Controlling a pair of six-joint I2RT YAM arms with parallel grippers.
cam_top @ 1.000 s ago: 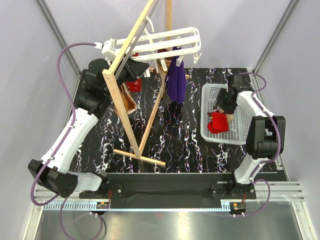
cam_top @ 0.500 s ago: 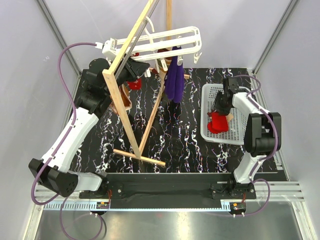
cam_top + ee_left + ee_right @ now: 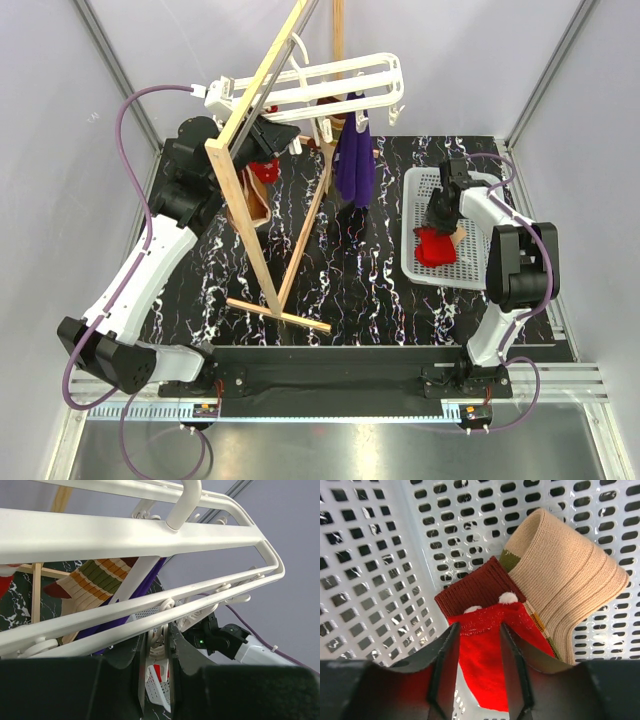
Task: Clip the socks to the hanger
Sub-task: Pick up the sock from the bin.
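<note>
The white hanger [image 3: 330, 85] hangs from the wooden stand; its bars fill the left wrist view [image 3: 150, 535]. A purple sock [image 3: 353, 160] and a striped sock [image 3: 95, 577] hang from it. My left gripper [image 3: 290, 138] is under the hanger, shut on a white peg [image 3: 159, 642]. My right gripper [image 3: 437, 212] is down in the basket, jaws open on either side of the red sock [image 3: 490, 665], which also shows from above [image 3: 435, 245]. A striped tan and maroon sock [image 3: 565, 590] lies beside it.
The tall wooden A-frame stand [image 3: 262, 180] crosses the left half of the black marbled table [image 3: 370, 280]. The white perforated basket [image 3: 413, 262] stands at the right. Grey walls close in on both sides.
My right gripper has shifted slightly inside the basket, closer over the red sock. The purple sock sways a little. The left arm has not moved.
</note>
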